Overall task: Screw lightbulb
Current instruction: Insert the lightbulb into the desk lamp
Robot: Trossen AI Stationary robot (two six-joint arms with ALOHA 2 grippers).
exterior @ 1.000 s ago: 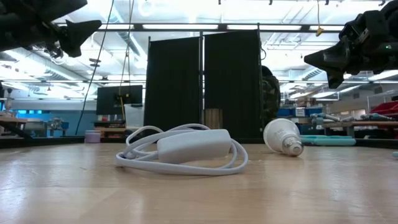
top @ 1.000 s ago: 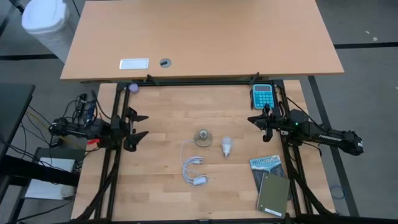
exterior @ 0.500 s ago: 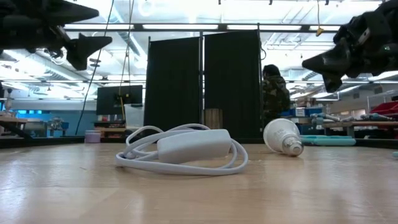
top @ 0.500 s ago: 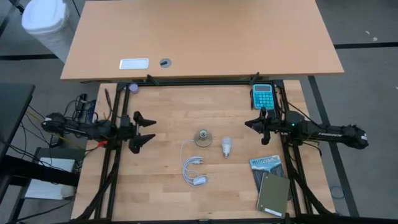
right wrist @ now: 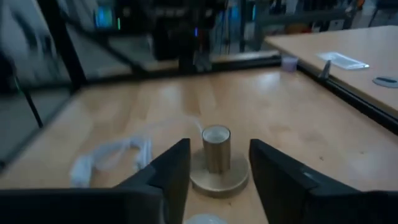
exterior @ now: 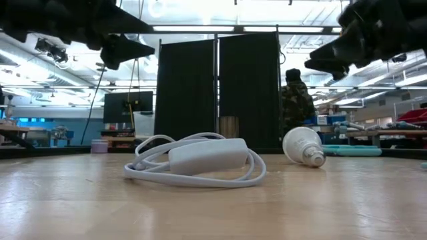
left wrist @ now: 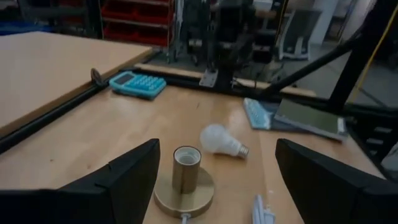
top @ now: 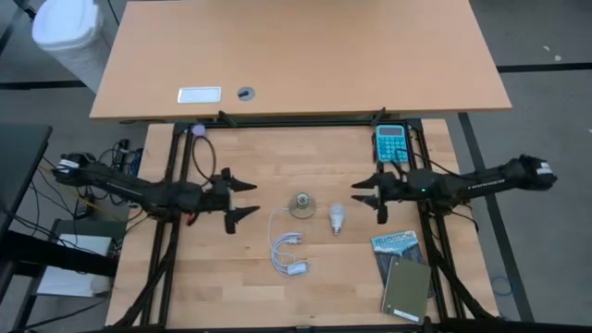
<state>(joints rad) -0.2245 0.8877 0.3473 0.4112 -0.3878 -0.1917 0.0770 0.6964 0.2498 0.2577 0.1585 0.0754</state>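
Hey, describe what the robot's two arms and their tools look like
Both are slim, dark, jointed arms. The left tool and right tool each end in two black, pointed, wedge-shaped fingers. Bundled wires with red and yellow strands trail near the left arm's base. A small green light glows on the right arm.

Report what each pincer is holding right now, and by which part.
Nothing is held. The left pincer and right pincer are both open and empty above the table; the small white frosted lightbulb lies untouched on the wood.

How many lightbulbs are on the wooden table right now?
1: a small white frosted lightbulb lying on its side just right of the round brass socket, mid-table. None else shows.
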